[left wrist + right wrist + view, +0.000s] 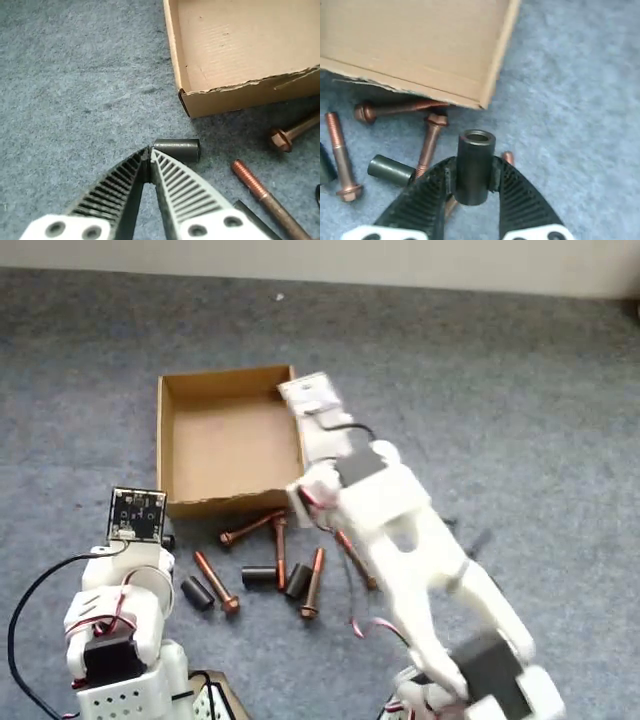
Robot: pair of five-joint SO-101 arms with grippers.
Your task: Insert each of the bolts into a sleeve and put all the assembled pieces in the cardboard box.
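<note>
On grey carpet [500,390], right hand [472,169] clamps upright sleeve [475,150]; left hand [150,156] closed.

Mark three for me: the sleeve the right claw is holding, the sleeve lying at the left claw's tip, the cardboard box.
Held sleeve [475,167]: right wrist view, on its side wall.
Loose sleeve [177,150]: left wrist view, on the middle of its barrel.
Cardboard box [225,503]: high view, on its near wall.

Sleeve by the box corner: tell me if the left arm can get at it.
Probably yes: the sleeve lies just past the shut left gripper, nothing between them; its jaws must open first.
</note>
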